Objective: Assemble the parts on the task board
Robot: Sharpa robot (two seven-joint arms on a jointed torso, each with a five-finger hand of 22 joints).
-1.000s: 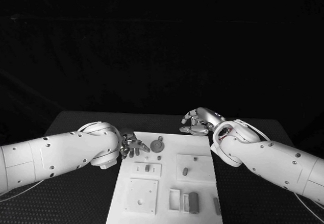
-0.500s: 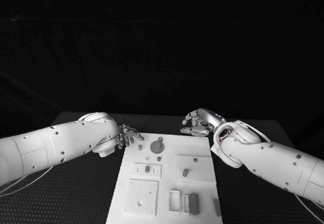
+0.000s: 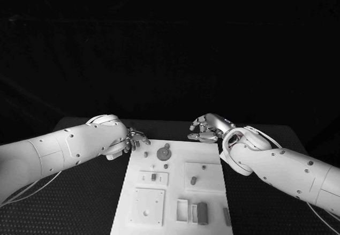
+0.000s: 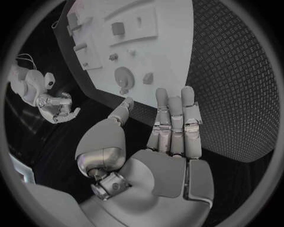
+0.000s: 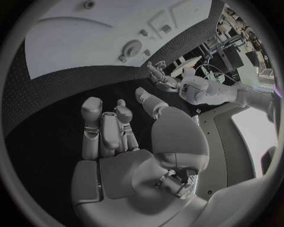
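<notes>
The board [image 3: 177, 193] is lying in the middle of the table [image 3: 80, 198], running from the near edge toward the far side. A round disc [image 3: 164, 152] with a small tab is sitting near its far end, with a tiny piece [image 3: 146, 154] just beside it. Further in there is a peg [image 3: 193, 179] on a raised square, a small dark block [image 3: 154, 176] on another, and a longer bar [image 3: 202, 212] near the front beside a frame; these are too small to tell whether they are seated or just lying there.

The left wrist view is showing the disc [image 4: 124, 75] and the far-end pieces more plainly than the head view does, and the right wrist view is catching the same disc [image 5: 130, 48] from the other side.

The left hand [image 3: 132, 142] is hovering over the table just off the board's far left corner, fingers partly bent and close together, holding nothing. The right hand [image 3: 206, 128] is sitting beyond the board's far edge, fingers curled partway inward; it seems to be grasping nothing, and its wrist view shows an empty palm [image 5: 112, 156].
</notes>
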